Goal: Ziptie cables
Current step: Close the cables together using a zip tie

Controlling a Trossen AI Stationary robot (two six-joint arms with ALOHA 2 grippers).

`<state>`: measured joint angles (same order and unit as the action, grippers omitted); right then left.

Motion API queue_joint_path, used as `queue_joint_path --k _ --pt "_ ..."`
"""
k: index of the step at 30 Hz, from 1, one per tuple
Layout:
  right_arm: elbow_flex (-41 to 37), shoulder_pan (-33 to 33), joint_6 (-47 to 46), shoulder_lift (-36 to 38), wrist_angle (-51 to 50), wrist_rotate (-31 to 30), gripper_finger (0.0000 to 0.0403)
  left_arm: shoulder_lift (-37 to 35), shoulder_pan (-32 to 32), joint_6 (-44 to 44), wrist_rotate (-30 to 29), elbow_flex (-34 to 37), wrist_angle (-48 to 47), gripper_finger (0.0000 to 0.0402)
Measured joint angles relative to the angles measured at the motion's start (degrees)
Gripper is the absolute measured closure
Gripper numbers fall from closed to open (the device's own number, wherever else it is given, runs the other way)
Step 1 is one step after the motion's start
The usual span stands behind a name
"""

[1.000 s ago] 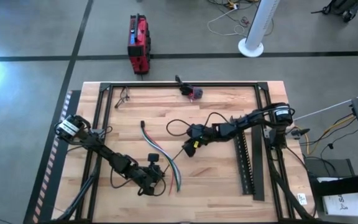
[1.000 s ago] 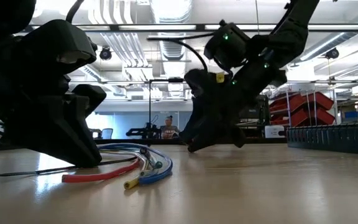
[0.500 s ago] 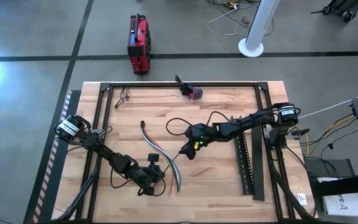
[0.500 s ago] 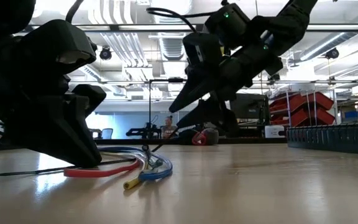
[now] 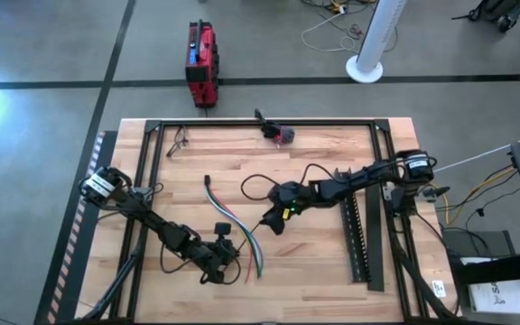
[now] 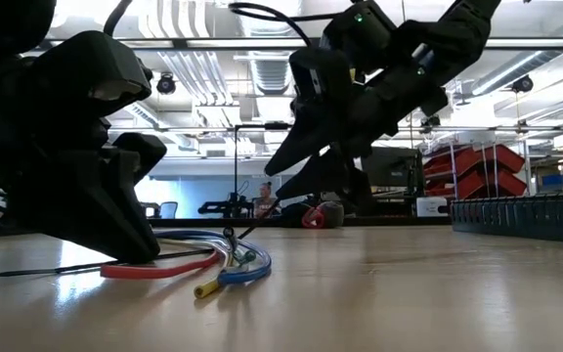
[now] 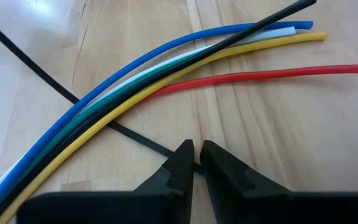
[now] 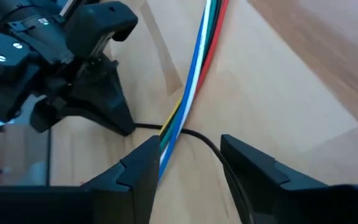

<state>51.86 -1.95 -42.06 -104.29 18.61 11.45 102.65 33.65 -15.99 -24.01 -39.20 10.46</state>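
Since a second ago my right gripper has lifted off the table, jaws spread, hovering beside the cables. Pressed together on a thin black ziptie, my left gripper sits against the cables, which lie mid-table over that ziptie.

A: How many arms are at the table?

B: Two, each with one gripper: the left gripper and the right gripper.

A: And the cables, how many strands?

B: In the left wrist view I count six: one blue, one white, one green, one yellow, one red and one black. There is also one thin black zip tie crossing under them.

A: Anything else on the wood?

B: One long black toothed strip by the right arm, and one small red-and-grey object near the far edge.

A: Off the table?

B: One red case and one white stand.
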Motion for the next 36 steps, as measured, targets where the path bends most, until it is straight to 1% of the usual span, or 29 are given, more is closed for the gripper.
queue_joint_path --k 7,10,15,20,23,27,32,36 --pt "-0.98 -5.87 3.42 0.02 1.40 -17.53 0.0290 0.00 0.00 -1.05 0.00 0.00 0.00 0.0379" --pt "-1.91 -8.16 3.77 -0.53 6.30 -21.76 0.0299 0.00 0.00 -1.07 0.00 0.02 0.00 0.0379" --pt "-2.48 -10.72 3.57 -5.67 15.81 -23.64 0.0304 0.01 0.00 -1.07 -0.01 0.02 0.02 0.0379" --pt "-2.50 -11.86 3.15 -12.08 26.38 -25.92 0.0296 0.01 0.00 -1.35 0.00 0.02 0.08 0.0379" --pt "-2.50 -12.16 4.12 -14.05 30.31 -27.13 0.0293 0.01 0.00 -1.77 -0.02 0.02 0.09 0.0379" --pt "-2.69 -12.18 6.39 -13.27 29.68 -27.96 0.0301 0.01 0.00 -2.14 -0.02 0.02 0.07 0.0379" --pt "-2.78 -12.18 12.03 -11.44 29.83 -28.27 0.0318 0.02 0.00 -2.14 0.00 0.02 0.04 0.0379" --pt "-2.81 -12.61 16.36 -11.41 29.75 -30.69 0.0333 0.02 0.00 -2.14 -0.02 0.02 0.04 0.0379"
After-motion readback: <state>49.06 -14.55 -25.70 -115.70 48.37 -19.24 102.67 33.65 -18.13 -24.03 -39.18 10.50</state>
